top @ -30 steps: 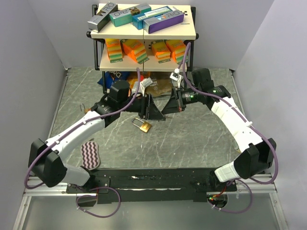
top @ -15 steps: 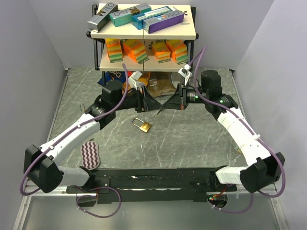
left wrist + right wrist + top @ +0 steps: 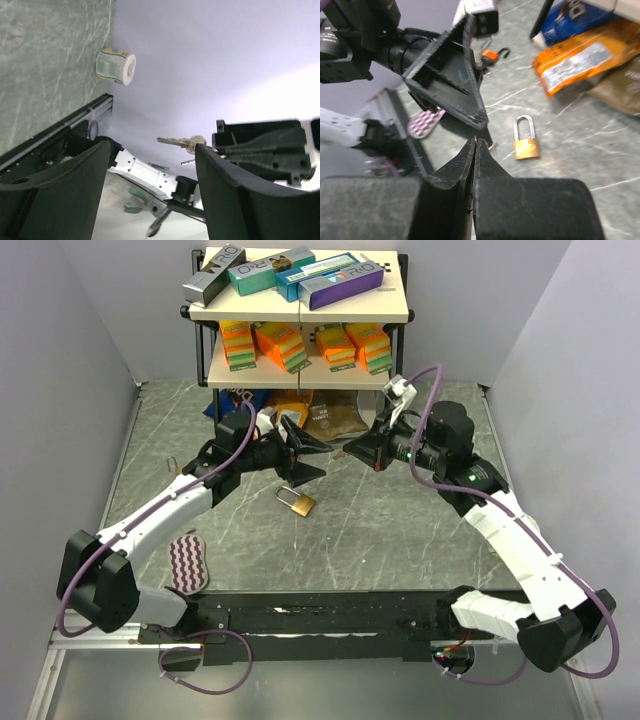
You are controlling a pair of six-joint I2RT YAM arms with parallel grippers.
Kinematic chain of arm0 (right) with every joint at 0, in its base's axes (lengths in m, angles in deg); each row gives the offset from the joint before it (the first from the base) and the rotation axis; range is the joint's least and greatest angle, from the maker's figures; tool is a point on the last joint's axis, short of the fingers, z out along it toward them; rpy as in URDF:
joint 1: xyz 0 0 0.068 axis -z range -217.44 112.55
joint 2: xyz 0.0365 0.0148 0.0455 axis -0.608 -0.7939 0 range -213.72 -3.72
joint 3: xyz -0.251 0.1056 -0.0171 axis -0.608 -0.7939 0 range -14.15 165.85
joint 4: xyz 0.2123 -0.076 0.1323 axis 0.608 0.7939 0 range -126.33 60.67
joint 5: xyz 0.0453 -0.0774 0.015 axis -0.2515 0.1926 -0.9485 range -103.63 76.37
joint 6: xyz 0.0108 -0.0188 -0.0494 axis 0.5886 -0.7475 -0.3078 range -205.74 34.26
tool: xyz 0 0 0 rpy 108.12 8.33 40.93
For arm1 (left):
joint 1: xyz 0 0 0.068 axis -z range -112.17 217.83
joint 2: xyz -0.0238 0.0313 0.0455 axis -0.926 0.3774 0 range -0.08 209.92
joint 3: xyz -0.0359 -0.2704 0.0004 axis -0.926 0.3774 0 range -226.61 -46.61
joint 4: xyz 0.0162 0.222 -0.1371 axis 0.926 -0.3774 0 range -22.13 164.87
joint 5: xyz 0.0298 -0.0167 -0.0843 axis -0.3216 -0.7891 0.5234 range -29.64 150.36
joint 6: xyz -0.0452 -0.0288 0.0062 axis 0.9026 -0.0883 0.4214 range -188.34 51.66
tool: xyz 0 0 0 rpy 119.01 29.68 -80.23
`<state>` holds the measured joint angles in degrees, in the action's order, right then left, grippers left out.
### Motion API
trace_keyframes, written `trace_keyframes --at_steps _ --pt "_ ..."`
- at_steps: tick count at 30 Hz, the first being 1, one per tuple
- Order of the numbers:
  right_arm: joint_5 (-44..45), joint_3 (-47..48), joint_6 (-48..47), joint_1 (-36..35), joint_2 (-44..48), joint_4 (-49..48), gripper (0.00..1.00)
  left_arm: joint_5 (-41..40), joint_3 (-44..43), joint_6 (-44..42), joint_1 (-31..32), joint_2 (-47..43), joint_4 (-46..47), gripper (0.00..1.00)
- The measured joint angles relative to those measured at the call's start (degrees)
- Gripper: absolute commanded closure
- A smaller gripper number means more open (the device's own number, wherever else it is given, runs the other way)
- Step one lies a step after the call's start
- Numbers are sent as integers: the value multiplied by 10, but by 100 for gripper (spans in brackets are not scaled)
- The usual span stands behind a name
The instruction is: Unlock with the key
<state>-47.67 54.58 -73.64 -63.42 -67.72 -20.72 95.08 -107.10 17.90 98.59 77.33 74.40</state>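
A brass padlock lies flat on the grey table, shackle pointing away; it also shows in the right wrist view. My right gripper hovers above and behind it, with its jaws pressed together. In the left wrist view a bunch of keys sticks out of its tips. My left gripper faces the right one from the left, open wide and empty, above the table beside the padlock.
A two-tier shelf with boxes and sponges stands at the back, with snack bags under it. A purple ridged pad lies near left. A small orange clip with a black hook lies at far left. A small roll lies by the wall.
The two grippers were tip to tip over the table. They have drawn apart. The right one has lifted and pulled back to the right, and the left one has turned with its jaws wide.
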Motion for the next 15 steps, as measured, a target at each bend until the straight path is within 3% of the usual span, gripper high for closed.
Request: trace_keyframes --at_steps 15 --pt "122 -29 -133 -73 16 -21 100 32 47 183 1 15 95 27"
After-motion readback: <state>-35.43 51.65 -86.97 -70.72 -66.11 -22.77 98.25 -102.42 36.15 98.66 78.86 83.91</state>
